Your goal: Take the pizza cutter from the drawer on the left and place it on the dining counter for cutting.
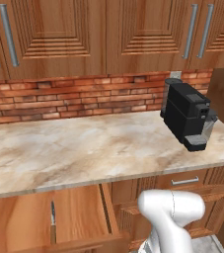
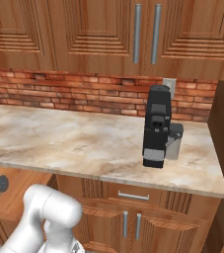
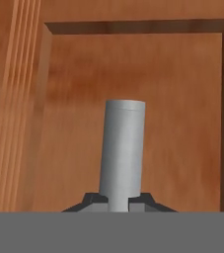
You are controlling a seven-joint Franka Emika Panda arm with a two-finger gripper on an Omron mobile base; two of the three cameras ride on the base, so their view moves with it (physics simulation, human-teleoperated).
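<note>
The drawer (image 1: pixel 81 212) stands pulled out under the marble counter at the lower left, showing its plain wood floor (image 2: pixel 15 190). Inside lies the pizza cutter (image 1: pixel 53 220), its round grey wheel (image 2: pixel 1 185) toward the counter. In the hand view the drawer's silver bar handle (image 3: pixel 122 148) runs up from between my fingertips against the brown drawer front (image 3: pixel 182 123). My gripper (image 3: pixel 118 203) is shut on that handle. The dining counter is out of view.
A black coffee machine (image 1: pixel 187 116) stands on the marble counter (image 1: pixel 84 148) at the right, in front of the brick backsplash (image 2: pixel 74 96). Below it are a closed drawer (image 2: pixel 133 196) and cabinet doors (image 2: pixel 130 225). Upper cabinets (image 1: pixel 59 34) hang overhead.
</note>
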